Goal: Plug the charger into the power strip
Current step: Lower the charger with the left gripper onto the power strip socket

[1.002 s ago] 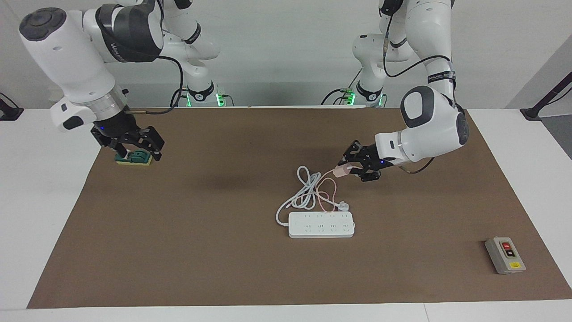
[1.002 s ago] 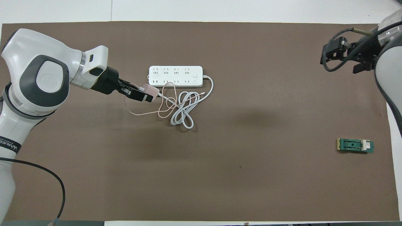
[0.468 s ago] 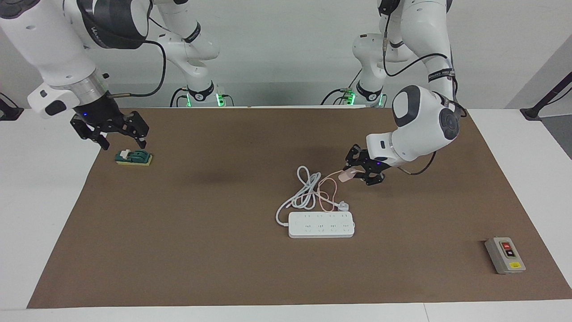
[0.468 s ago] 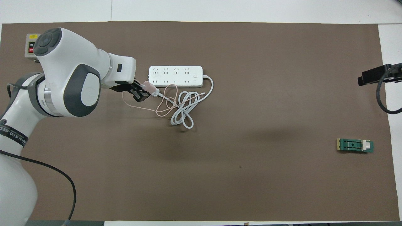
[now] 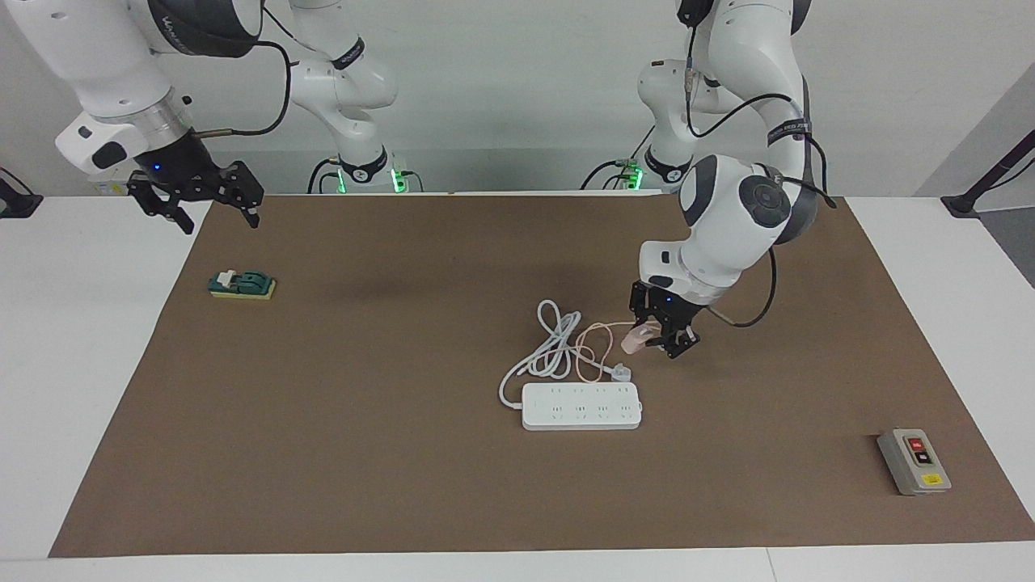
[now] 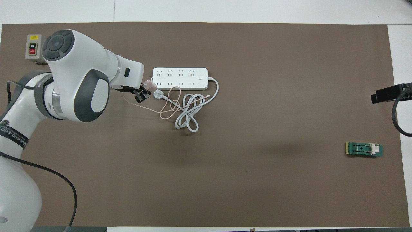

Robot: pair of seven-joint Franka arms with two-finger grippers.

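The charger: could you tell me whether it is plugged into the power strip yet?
Not yet. The left gripper holds the charger in the air, clear of the power strip, whose sockets all show empty.

A: Power strip looks like smooth white plastic with a slight sheen, and its cord looks rubbery.

B: The brown mat is matt, like paper, and the arm shells are glossy.

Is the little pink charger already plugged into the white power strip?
No, the charger is up in the left gripper, clear of the power strip on the mat.
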